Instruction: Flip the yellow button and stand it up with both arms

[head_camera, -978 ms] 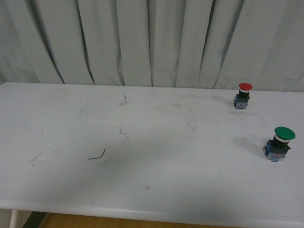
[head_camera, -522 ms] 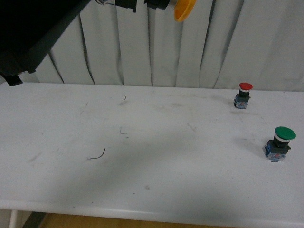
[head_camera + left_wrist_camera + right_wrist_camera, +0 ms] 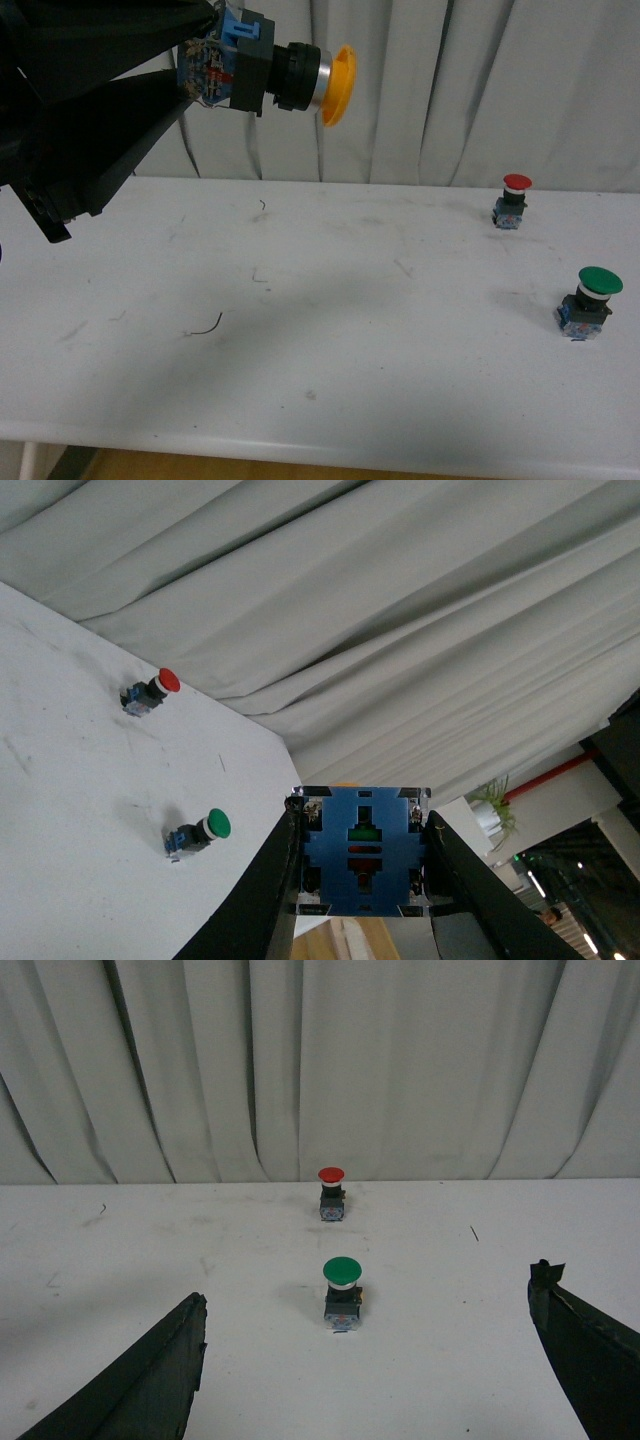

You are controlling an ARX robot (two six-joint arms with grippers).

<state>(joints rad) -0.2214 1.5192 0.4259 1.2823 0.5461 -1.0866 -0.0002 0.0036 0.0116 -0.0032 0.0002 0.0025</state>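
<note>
The yellow button (image 3: 270,76) hangs high above the white table (image 3: 330,330) at the upper left of the front view. It lies sideways, its yellow cap (image 3: 340,84) pointing right and its blue block to the left. My left gripper (image 3: 205,70) is shut on the blue block. In the left wrist view the blue block (image 3: 362,852) sits clamped between the two black fingers (image 3: 272,880). My right gripper (image 3: 370,1360) is open and empty, its fingers (image 3: 140,1385) wide apart high over the table, facing the green-capped switch. It is out of the front view.
A green-capped switch (image 3: 587,302) stands at the table's right edge, also in the right wrist view (image 3: 341,1292). A red-capped switch (image 3: 513,200) stands behind it, near the curtain (image 3: 420,90). A thin black wire scrap (image 3: 205,327) lies at centre left.
My left arm has come down into the front view from the upper left, carrying the yellow button lower and turning it sideways. One second ago neither arm nor button showed there.
</note>
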